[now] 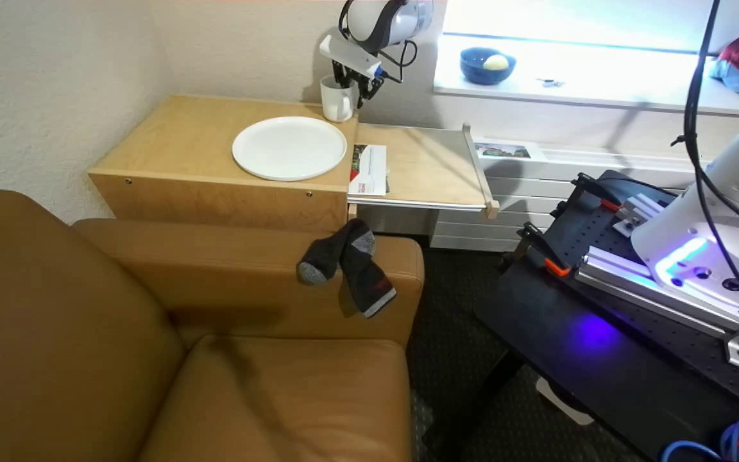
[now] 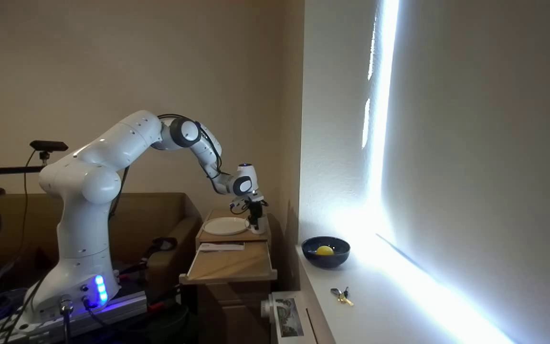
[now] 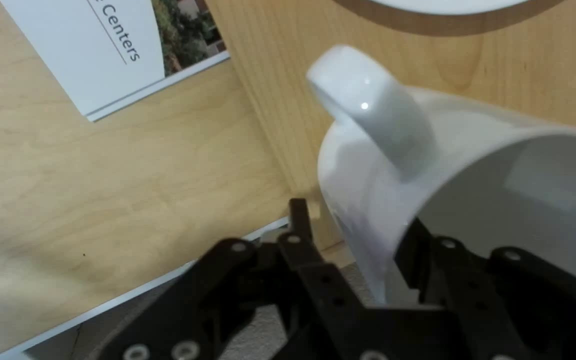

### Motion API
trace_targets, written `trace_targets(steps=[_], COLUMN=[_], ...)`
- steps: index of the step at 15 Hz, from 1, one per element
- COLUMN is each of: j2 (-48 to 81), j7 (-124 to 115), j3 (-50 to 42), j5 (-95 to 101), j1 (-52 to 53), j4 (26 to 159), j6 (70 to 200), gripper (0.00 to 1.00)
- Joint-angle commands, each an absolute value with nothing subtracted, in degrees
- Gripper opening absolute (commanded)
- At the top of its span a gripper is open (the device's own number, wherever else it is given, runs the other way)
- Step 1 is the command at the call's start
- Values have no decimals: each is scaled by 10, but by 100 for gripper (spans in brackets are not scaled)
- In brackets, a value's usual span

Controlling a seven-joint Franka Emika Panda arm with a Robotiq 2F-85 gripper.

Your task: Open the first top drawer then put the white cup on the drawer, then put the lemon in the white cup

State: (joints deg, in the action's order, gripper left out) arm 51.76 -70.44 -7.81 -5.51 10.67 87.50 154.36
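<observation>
Gripper (image 3: 357, 225): jaws parted, one inside the white cup (image 3: 448, 135), one outside its wall; no clamping evident. Cup upright on cabinet top (image 1: 196, 128), just beside the first top drawer (image 1: 427, 160). Drawer opening judged complete; cup transfer pending, then lemon (image 2: 324, 250), in dark blue bowl (image 2: 326, 263) on windowsill (image 2: 375, 315)
</observation>
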Motion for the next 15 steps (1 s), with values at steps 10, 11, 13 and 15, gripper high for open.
trace_targets(steps=[10, 11, 13, 15], j2=[461, 444, 405, 357], j7=[-594, -570, -519, -459], j3=[-56, -51, -46, -42], j5=[-55, -57, -56, -55], j1=[75, 67, 56, 46], j4=[901, 917, 961, 1026], j6=[1455, 1453, 1446, 1446], gripper=[1, 1, 1, 1])
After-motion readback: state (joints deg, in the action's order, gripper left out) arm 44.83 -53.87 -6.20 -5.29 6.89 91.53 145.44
